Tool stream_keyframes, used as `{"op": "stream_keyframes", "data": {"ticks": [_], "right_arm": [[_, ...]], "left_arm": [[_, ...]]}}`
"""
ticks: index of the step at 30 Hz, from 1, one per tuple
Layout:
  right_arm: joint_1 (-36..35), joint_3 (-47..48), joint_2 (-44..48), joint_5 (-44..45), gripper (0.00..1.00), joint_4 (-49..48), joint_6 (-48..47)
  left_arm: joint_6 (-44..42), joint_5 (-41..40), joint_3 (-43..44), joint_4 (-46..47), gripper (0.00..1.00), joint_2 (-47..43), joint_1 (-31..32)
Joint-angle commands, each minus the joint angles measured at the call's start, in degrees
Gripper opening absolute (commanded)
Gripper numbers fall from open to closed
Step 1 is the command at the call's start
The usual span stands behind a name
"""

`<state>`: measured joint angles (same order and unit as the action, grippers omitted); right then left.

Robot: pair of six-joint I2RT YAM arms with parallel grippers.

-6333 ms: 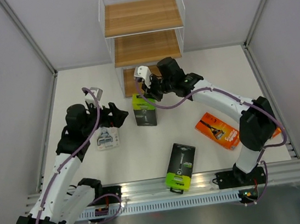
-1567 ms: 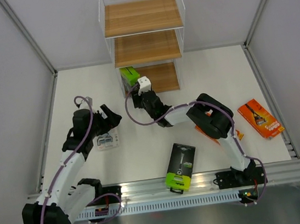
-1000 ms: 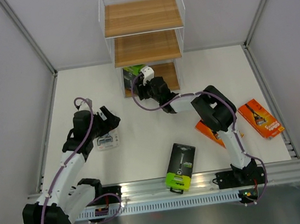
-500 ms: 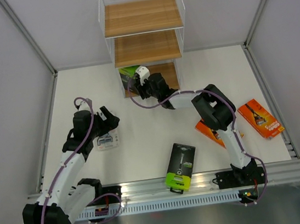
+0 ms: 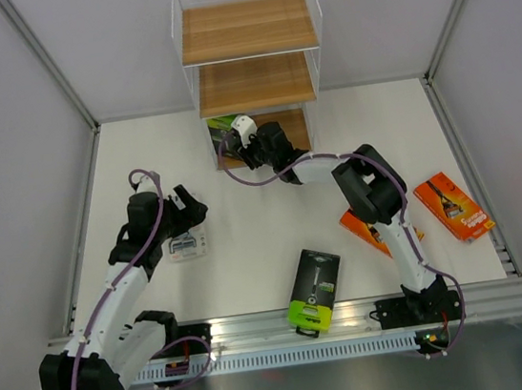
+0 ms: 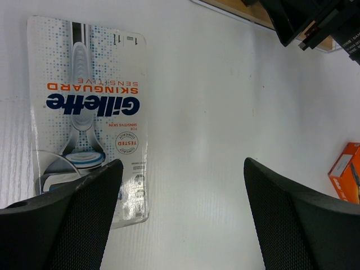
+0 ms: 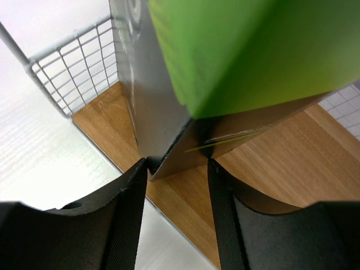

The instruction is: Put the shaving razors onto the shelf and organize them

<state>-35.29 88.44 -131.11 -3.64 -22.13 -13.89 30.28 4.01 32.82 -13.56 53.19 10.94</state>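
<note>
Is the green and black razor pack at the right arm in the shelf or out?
In the shelf: the pack, between the jaws, has its lower corner over the shelf's bottom board.

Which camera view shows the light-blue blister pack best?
The left wrist view: the blister pack lies flat, print readable, by the open left hand. The top view shows it small, beside that hand. The right wrist view shows only the black-and-green pack and the shelf.

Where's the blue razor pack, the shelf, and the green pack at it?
blue razor pack (image 6: 84, 107): left wrist view, its printed front.
shelf (image 5: 247, 28): top view, its top wooden board.
green razor pack (image 7: 236, 50): right wrist view, its green end.
</note>
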Motion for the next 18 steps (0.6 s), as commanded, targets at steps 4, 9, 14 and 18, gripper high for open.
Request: {"op": "stream_keyframes", "data": {"ticks": [4, 9, 14, 18], "right_arm": [[1.62, 5.94, -3.36, -4.27, 0.51, 2.88, -5.71], [2.42, 7.62, -4.77, -3.83, 0.47, 2.88, -5.71], [2.33, 11.66, -6.96, -3.22, 0.41, 4.89, -5.18], [2.42, 13.07, -7.58, -4.18, 0.46, 4.73, -4.48]], "left_arm": [[-1.89, -1.55, 1.28, 0.82, 0.93, 0.86, -0.22], [-2.33, -1.99, 1.28, 0.82, 0.93, 1.13, -0.22], [-2.68, -1.99, 1.11, 0.82, 0.93, 1.13, -0.22], [-2.95, -2.34, 0.93, 0.91, 0.93, 1.22, -0.22]]}}
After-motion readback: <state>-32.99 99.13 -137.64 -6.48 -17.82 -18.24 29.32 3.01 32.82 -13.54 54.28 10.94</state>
